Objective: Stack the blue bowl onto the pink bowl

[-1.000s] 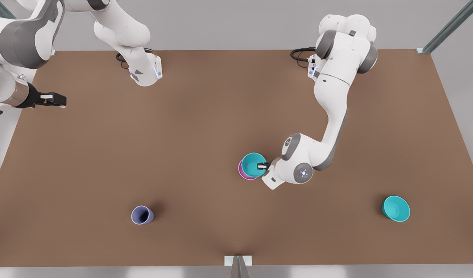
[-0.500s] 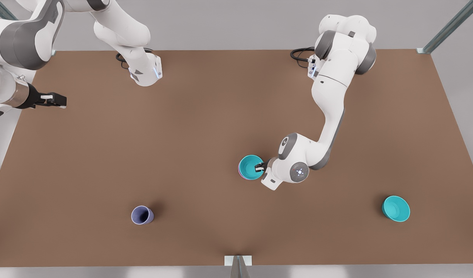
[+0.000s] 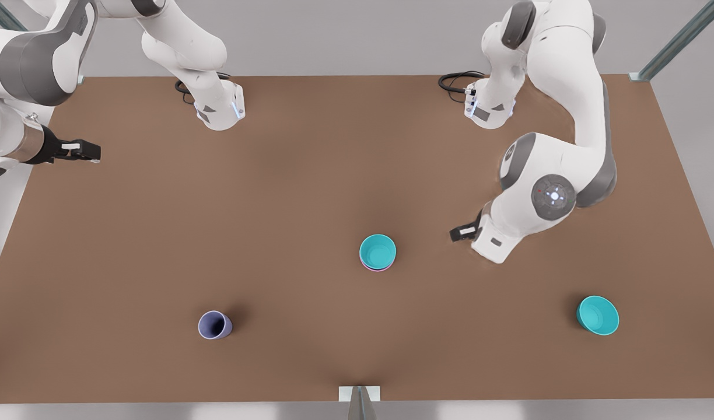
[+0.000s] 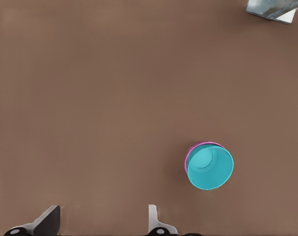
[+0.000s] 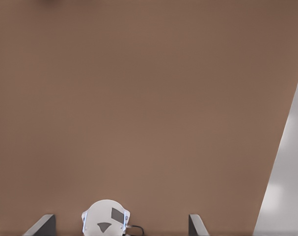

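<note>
Seen from above, a brown table (image 3: 310, 175) with two white robot arms.

At the front view's far left, over the table's edge: the right gripper (image 3: 91, 153), waiting, well apart from every container. In the right wrist view, fingers spread wide, gripping nothing.

Near the front edge, left of centre: a small periwinkle cup (image 3: 214, 325), upright, standing alone.

Just right of centre: the blue bowl (image 3: 377, 251), turquoise, nested upright inside the pink bowl (image 3: 375, 269). Of the pink one, just a thin rim peeking out along one side beneath the blue. Task's stack in place, touched by neither gripper.

Right of the stack, near it but clearly apart: the left gripper (image 3: 457, 234), raised above the table and pointing toward the bowls. In the left wrist view, fingers wide apart, with nothing between them.

Toward the near right corner: a second turquoise bowl (image 3: 597, 315), alone, upright, well apart from the stack.
</note>
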Motion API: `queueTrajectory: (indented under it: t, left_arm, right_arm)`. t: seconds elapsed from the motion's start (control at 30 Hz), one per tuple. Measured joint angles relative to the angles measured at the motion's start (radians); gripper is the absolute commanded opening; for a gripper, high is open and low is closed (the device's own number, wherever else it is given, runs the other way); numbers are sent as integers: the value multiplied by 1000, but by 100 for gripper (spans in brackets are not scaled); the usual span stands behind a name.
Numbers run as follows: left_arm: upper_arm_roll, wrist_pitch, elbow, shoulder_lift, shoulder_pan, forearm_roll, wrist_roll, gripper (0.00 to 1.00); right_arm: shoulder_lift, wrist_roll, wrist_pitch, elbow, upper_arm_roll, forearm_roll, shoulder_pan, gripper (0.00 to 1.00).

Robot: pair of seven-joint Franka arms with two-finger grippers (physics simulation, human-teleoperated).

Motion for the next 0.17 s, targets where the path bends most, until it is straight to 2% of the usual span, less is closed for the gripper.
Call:
queueTrajectory:
  t: [0.1, 0.17]
  left_arm:
    - [-5, -45, -194, -221, 67, 81, 90, 100]
    - [-8, -62, -221, -248, 83, 107, 142, 100]
  right_arm:
    - [1, 0, 0, 0, 0, 0, 0, 100]
    - [1, -1, 1, -1, -1, 0, 1, 100]
